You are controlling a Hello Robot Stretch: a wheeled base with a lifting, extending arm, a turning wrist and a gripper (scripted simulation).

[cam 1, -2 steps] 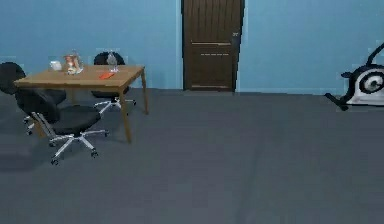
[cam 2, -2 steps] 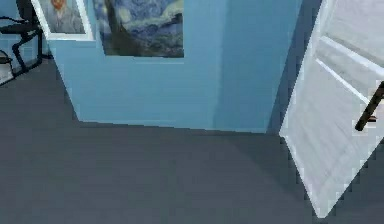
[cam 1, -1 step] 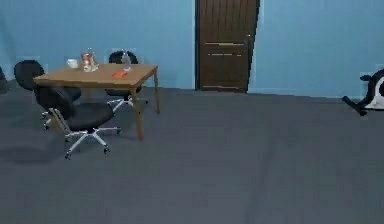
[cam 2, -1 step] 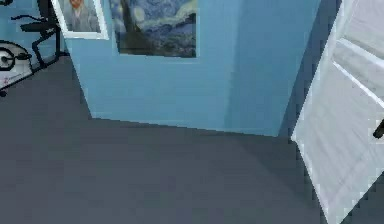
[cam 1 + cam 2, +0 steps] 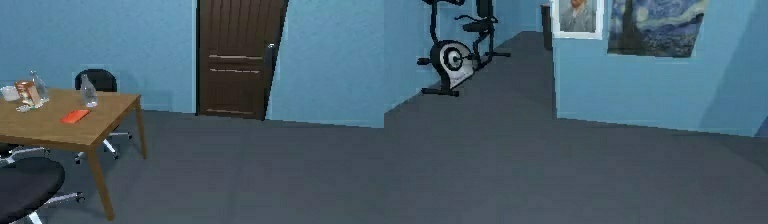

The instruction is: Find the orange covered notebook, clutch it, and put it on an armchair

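Note:
A flat orange notebook (image 5: 74, 117) lies on the wooden table (image 5: 100, 125) at the forward view's left, near the table's front edge. A clear bottle-like thing (image 5: 89, 96) stands behind it, and a cluster of small items (image 5: 27, 94) sits at the table's far left.
A black office chair (image 5: 97, 81) stands behind the table and another black seat (image 5: 25, 189) at the bottom left. A dark brown door (image 5: 238, 58) is in the blue wall ahead. In the arm side view an exercise bike (image 5: 456, 52) stands at the left; a framed portrait (image 5: 578, 18) and a painting (image 5: 656, 26) hang on the blue wall. Grey floor lies between.

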